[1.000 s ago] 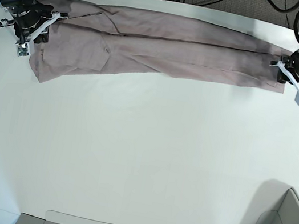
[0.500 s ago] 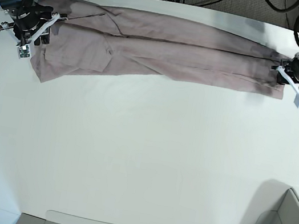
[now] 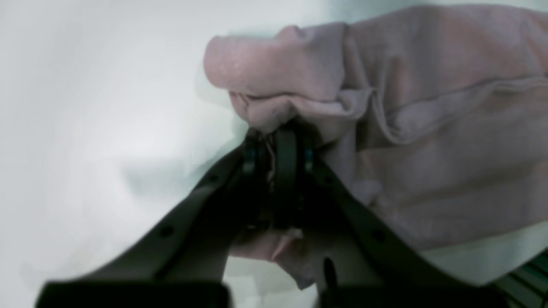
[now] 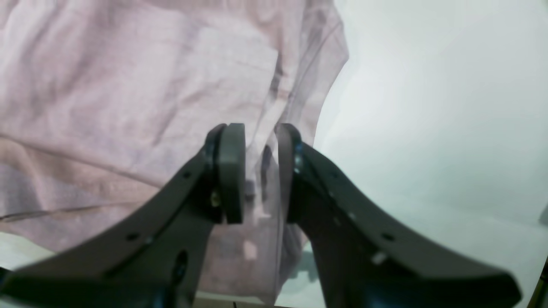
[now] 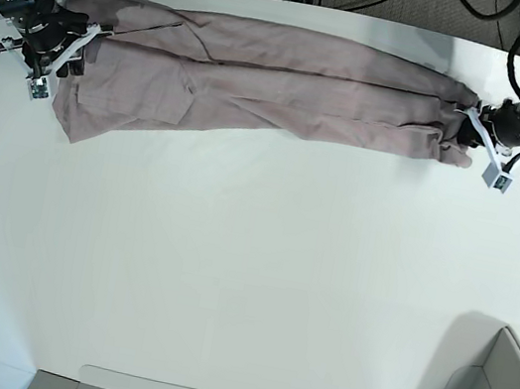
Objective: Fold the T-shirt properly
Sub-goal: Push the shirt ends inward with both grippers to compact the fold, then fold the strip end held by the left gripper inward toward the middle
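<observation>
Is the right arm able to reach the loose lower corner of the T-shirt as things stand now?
Probably yes. The right hand sits at that end of the T-shirt, and the loose corner lies just below it on the bare table; nothing stands between. Its fingers are part open and hold nothing.

1. Left gripper [image 3: 278, 141]: jaws nearly together, pinching a bunched edge of the T-shirt [image 3: 428, 128]. In the base view it sits at the far right end of the cloth [image 5: 471, 129], wrist angled in from the table edge.
2. Right gripper [image 4: 260, 141]: jaws close with a narrow gap, nothing between them. In the base view it sits at the far left end [image 5: 57, 58], arm raised over the table.
</observation>
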`<state>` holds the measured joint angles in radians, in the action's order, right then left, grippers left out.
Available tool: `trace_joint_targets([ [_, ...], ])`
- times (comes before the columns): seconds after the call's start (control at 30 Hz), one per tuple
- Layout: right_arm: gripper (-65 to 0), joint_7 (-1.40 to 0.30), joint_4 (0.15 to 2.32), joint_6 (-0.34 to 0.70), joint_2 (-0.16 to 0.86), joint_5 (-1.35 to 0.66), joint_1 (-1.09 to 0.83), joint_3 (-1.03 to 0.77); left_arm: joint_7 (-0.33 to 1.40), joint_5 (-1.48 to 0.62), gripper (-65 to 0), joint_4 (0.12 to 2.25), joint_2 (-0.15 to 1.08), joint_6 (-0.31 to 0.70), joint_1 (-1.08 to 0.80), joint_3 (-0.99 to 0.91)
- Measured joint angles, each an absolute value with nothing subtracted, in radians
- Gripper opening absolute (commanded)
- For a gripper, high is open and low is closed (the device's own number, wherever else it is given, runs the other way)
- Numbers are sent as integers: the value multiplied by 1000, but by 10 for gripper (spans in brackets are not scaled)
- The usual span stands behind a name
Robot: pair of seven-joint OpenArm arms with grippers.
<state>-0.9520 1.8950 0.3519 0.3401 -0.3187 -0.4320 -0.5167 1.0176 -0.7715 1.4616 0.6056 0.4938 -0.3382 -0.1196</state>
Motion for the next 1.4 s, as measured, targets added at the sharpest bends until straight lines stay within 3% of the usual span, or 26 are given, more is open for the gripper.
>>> trace_joint_targets([
  [0.13,-507,-945,1895,352,329,-319,-405,-521,1045,-802,-650,1415,579,549,-354,-297],
  [0.27,-507,-953,1895,352,318,-318,-402,-522,1077,-774,-650,1341,596,531,-356,-466],
  [0.47,-507,-953,1896,352,298,-379,-398,-524,1100,-727,-650,1357,593,514,-307,-493],
  [0.87,-507,-957,1897,352,295,-442,-410,-526,1320,-805,-650,1721,545,518,-319,-706],
  [1.17,-507,-957,1897,352,293,-442,-405,-521,1399,-1031,-650,1922,448,513,-374,-633],
  [1.4,-507,-957,1897,352,293,-442,-405,-521,1391,-1048,-650,1996,342,513,-394,-502],
])
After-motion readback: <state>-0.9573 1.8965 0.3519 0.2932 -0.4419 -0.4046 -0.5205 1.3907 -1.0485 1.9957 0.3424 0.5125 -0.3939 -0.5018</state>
